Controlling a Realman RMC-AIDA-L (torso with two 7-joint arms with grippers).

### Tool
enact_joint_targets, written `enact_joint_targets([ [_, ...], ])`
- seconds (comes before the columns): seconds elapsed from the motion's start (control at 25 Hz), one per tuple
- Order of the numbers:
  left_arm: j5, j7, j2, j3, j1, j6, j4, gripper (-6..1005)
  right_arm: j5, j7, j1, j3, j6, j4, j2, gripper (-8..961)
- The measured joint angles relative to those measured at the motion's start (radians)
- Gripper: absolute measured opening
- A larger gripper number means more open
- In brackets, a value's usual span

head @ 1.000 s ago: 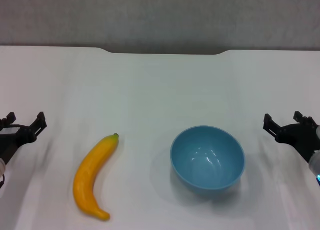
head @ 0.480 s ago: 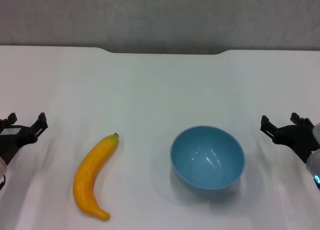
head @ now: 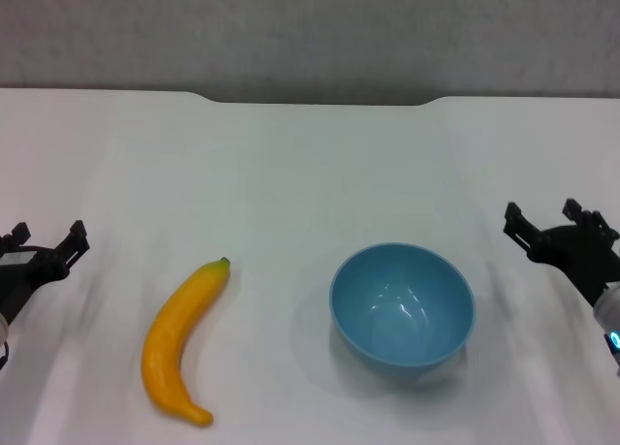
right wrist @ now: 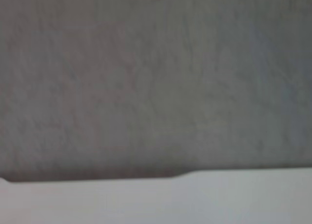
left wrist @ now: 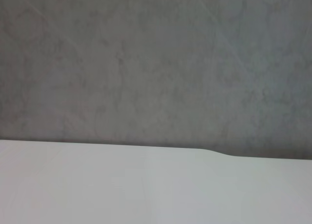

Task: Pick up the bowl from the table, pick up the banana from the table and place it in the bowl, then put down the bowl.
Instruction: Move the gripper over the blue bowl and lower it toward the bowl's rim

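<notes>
A light-blue bowl sits upright on the white table, right of centre and near the front. The yellow banana lies to its left, stem tip pointing away from me. My right gripper hovers open at the right edge, a short way right of the bowl and apart from it. At the left edge my left gripper stands open, well left of the banana. Both wrist views show only table and grey wall.
The table's far edge has a shallow dark notch in its middle, backed by a grey wall. Bare white tabletop stretches behind the banana and bowl.
My right gripper has edged up and slightly toward the bowl. The left gripper has barely shifted. Banana and bowl have not moved.
</notes>
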Motion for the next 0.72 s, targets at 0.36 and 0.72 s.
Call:
enact_joint_targets([
  [0.36, 0.005, -0.003, 0.003, 0.0, 0.007, 0.006, 0.005, 830, -0.181, -0.002, -0.009, 0.125, 0.227, -0.215, -0.028, 880],
  [0.72, 0.005, -0.003, 0.003, 0.0, 0.003, 0.008, 0.005, 830, -0.509, -0.001, -0.103, 0.371, 0.783, -0.687, -0.012, 881],
])
